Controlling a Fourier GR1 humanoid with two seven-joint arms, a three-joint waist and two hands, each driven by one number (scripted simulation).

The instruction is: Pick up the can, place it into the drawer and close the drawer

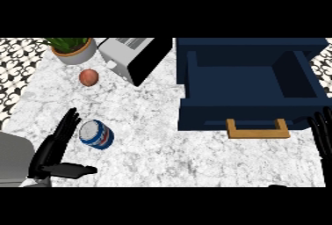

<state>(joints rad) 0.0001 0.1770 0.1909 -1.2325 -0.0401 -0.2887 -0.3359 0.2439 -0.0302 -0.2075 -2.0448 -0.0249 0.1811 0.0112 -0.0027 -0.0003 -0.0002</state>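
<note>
We see the can (96, 135) standing upright on the marble counter (194, 149), just right of our left hand (57, 147), whose fingers are straight & together, thumb out, not gripping. Right hand (322, 132) rests at right edge, fingers straight, beside the open navy drawer (250, 83) w/ wood handle (257, 129). An egg (89, 77) sits further back.

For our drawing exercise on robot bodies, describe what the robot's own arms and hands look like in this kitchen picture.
The left forearm is a smooth, plain grey shell at the lower left corner. The left hand is matte black, with long, slim, segmented fingers and a thick thumb. The right hand is the same black; only its slender fingers show at the right edge. No cables, markings or sleeves are visible.
</note>
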